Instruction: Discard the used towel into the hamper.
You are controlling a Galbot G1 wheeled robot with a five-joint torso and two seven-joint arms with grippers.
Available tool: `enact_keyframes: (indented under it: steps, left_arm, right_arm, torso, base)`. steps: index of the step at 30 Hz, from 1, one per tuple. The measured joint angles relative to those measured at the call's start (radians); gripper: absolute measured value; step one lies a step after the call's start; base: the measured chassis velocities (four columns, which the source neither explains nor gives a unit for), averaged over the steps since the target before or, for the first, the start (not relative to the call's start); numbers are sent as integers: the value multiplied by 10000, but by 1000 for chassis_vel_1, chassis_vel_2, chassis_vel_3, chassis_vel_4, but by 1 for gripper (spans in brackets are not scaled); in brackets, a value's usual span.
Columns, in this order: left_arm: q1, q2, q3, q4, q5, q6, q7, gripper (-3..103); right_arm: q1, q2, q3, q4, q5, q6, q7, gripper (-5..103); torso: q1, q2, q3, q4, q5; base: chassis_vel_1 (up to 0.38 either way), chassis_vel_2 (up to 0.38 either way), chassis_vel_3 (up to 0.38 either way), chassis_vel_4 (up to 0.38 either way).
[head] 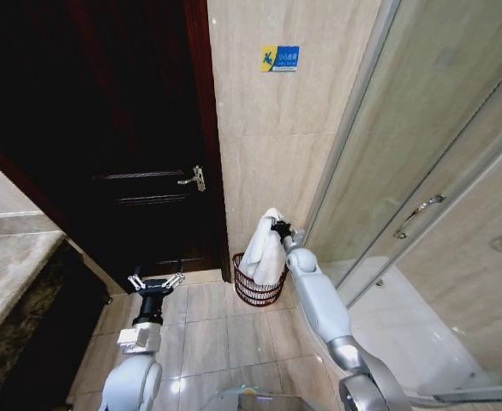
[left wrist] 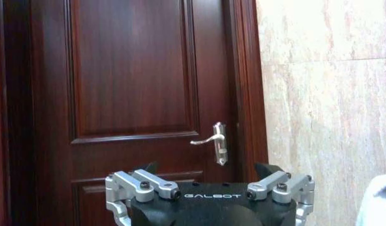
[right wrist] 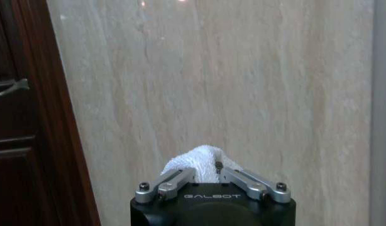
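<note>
The right gripper (head: 278, 228) is holding the white towel (head: 265, 250) by its top, fingers clenched on the cloth, up against the beige tiled wall (head: 268, 128) just right of the dark wooden door (head: 122, 154). The towel is hanging straight down from the grip, with its lower end dipping into the hamper (head: 258, 288), a small reddish-brown wire basket sitting on the tiled floor (head: 208, 334) at the foot of the wall, between the door frame and the glass shower enclosure (head: 439, 197). In the right wrist view a bunch of the towel (right wrist: 202, 162) is sticking out between the closed-in fingers (right wrist: 175, 182), with the wall right behind it.

The left gripper (head: 156, 281) is hovering well above the floor in front of the door, well left of the hamper, fingers spread apart and holding nothing. The left wrist view is showing the same spread fingers (left wrist: 142, 184) pointing at the door, with the silver door handle (left wrist: 215, 147) above them and a bit of the towel (left wrist: 376, 200) at the frame's edge.

A small blue-and-yellow sign (head: 280, 58) is stuck high on the wall above the towel.
</note>
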Motion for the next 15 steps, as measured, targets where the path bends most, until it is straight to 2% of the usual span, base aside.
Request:
enact_keyframes:
  steps: [8, 15]
  left_arm:
    - [-30, -71, 4, 120, -179, -122, -2, 100]
    - [-195, -110, 83, 516, -265, -204, -12, 100]
  right_arm:
    - [-566, -50, 135, 631, 187, 196, -76, 3]
    - [-1354, -195, 453, 1221, -310, 397, 79, 3]
  torso:
    - [0, 2, 0, 3, 0]
    - [0, 2, 0, -1, 1]
  base:
    - [0, 0, 0, 0]
    - [0, 0, 0, 0]
